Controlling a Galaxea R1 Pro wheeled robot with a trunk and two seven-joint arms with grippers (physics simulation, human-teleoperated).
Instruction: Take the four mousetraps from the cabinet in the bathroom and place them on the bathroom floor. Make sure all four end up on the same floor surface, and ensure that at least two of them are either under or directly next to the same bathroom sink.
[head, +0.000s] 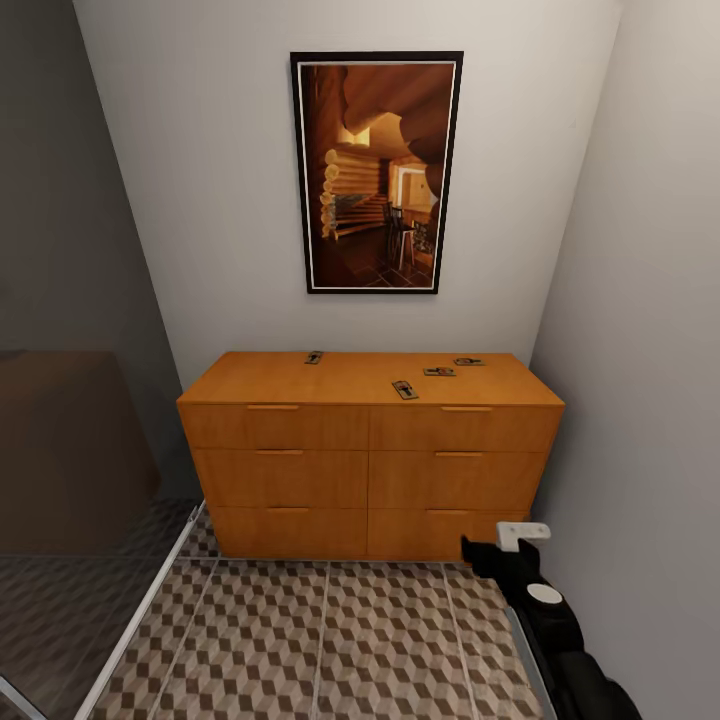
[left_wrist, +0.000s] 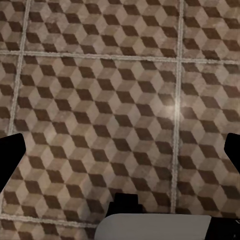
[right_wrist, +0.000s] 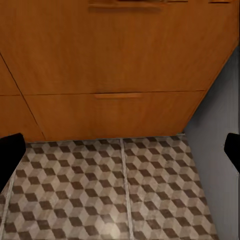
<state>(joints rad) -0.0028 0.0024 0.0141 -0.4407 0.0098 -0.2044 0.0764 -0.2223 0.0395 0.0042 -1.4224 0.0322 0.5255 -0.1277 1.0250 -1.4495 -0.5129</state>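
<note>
4 mousetraps (head: 405, 389) lie spread on top of cabinet (head: 370, 455), none on bathroom floor (head: 330, 640) yet; left tool (left_wrist: 120, 150) & right tool (right_wrist: 120, 150) both spread wide, empty

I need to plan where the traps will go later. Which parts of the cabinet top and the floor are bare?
On the cabinet top, the front-left part is bare; one of the mousetraps lies near the back, three crowd the right half. The bathroom floor before the drawers is bare tile, bordered by the right wall and the right arm.
</note>
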